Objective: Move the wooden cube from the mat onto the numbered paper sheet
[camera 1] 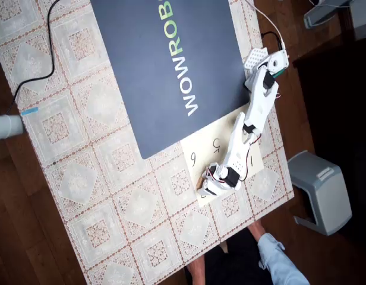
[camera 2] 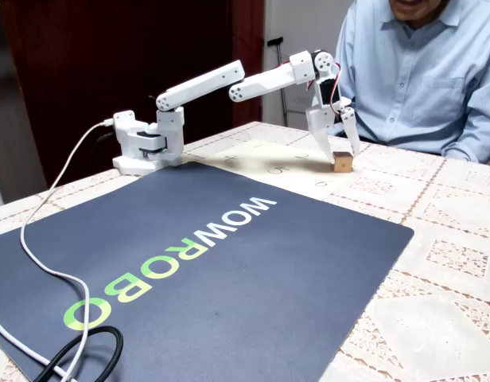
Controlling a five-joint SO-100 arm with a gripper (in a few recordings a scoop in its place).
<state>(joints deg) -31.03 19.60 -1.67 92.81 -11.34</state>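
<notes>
Soft, even daylight; both views are sharp, with faint shadows and slight sheen on the mat (camera 2: 229, 270).

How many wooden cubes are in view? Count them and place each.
1. The wooden cube sits on the numbered paper sheet, between the open gripper's fingers.

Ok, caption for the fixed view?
Gripper open astride the cube, which sits on the sheet beyond the mat.

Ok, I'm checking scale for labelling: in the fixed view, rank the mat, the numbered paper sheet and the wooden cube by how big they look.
Largest to smallest:
1. The mat, spread across the foreground.
2. The numbered paper sheet; it lies farther away and partly under the arm, so it looks smaller than it is.
3. The wooden cube, tiny, on the sheet's far corner.
</notes>
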